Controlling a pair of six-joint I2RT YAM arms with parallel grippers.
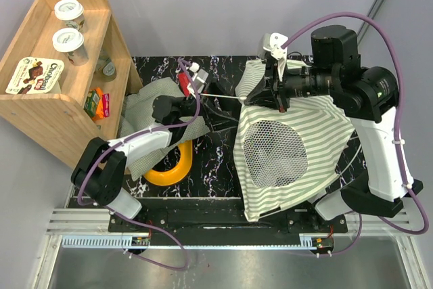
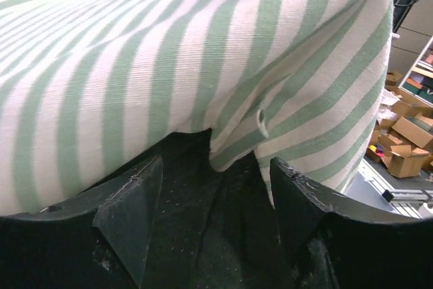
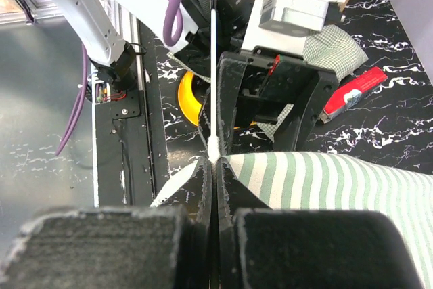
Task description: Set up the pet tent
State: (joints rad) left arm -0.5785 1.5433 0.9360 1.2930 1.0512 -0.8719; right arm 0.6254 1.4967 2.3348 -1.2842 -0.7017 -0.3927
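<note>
1. The pet tent (image 1: 318,133) is draped over the right half of the tabletop (image 1: 216,160), with its round mesh window (image 1: 274,152) turned upward.
2. The right claw (image 3: 213,167) is seen fully closed at the tent's left edge. A thin white pole (image 3: 213,65) and the hem of the striped cloth are pinched between its fingers.
3. The left claw (image 2: 215,167) is held with its fingers well apart and nothing is gripped. Striped cloth hangs just ahead of it, with one fold dipping between the fingers. The pole's free end is seen beside one finger, but whether they touch cannot be told.
4. A wooden shelf (image 1: 40,123) is placed at the far left corner of the tabletop. Two white lidded cups (image 1: 68,9) and a chocolate carton (image 1: 34,76) are kept on its top tier. Small orange and green packets (image 1: 98,103) are kept lower down.
5. A yellow ring (image 1: 172,167) is partly covered by the left arm. A checked cushion (image 1: 145,99) is seen beneath that arm, toward the left edge.
</note>
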